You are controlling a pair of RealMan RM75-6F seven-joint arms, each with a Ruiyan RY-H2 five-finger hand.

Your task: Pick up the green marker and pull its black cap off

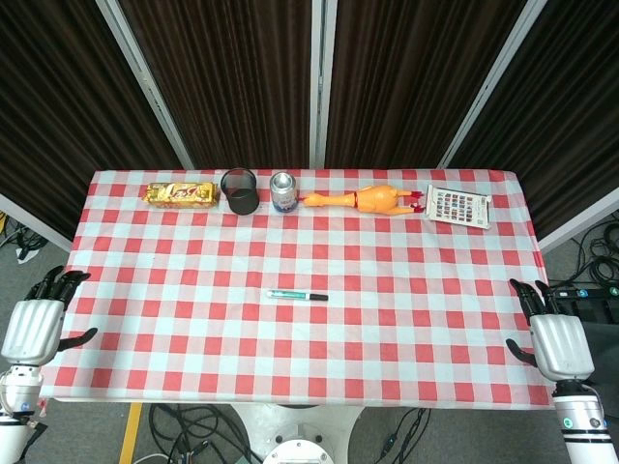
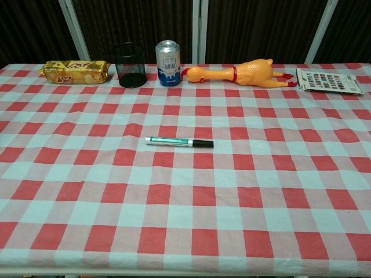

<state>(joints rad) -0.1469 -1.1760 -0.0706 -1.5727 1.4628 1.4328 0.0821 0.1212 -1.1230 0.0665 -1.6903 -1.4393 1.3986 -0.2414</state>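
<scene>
The green marker lies flat near the middle of the checkered table, its black cap pointing right. My left hand hovers at the table's left edge with fingers spread, holding nothing. My right hand hangs at the right edge, fingers apart and empty as well. Both hands are far from the marker. The chest view shows neither hand.
Along the far edge stand a yellow snack packet, a black mesh cup, a blue-white can, a rubber chicken and a card of coloured squares. Cables lie on the floor beside the table.
</scene>
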